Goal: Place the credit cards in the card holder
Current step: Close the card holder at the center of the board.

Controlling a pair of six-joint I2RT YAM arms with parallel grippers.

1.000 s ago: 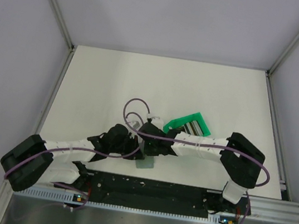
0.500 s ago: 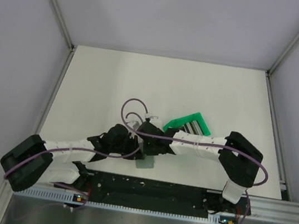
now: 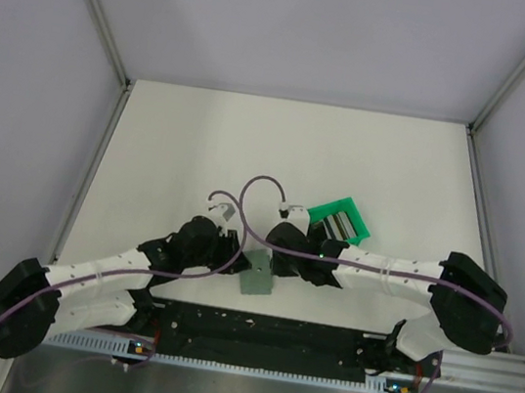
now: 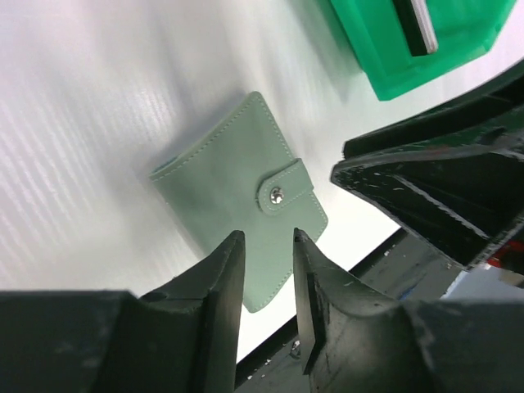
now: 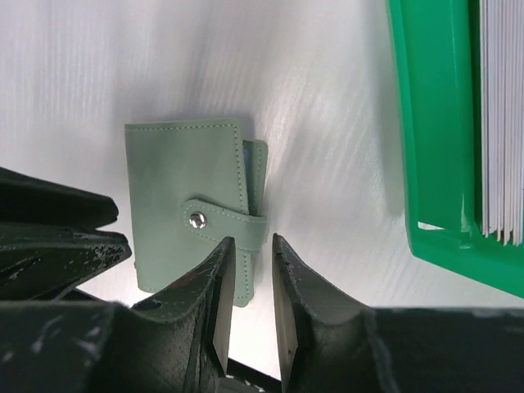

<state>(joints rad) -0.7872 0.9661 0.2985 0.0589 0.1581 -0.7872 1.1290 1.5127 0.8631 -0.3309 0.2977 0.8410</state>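
At the left of the white worktop, the left gripper is seen low over the near part of the surface. Its two black fingers are held slightly apart, and nothing is clamped between them. Whether the tips touch anything cannot be told.

Just to its right, the flat, roughly square grey-green card holder is laid flat on the worktop close to the near edge. It lies between the two grippers and is gripped by neither. It is folded shut, and its strap is fastened across the open edge by a small metal snap. In the left wrist view it is seen just beyond the fingertips, turned at an angle.

Next to the right, the right gripper is pointed down at the strap side of the card holder. Its fingers are parted by a narrow gap, with nothing held in it.

Farther right and a little behind, a bright green open plastic bin is set at a slant on the worktop, apart from the card holder. The thin rectangular credit cards are stood on edge inside it, and their whitish edges are seen packed side by side.
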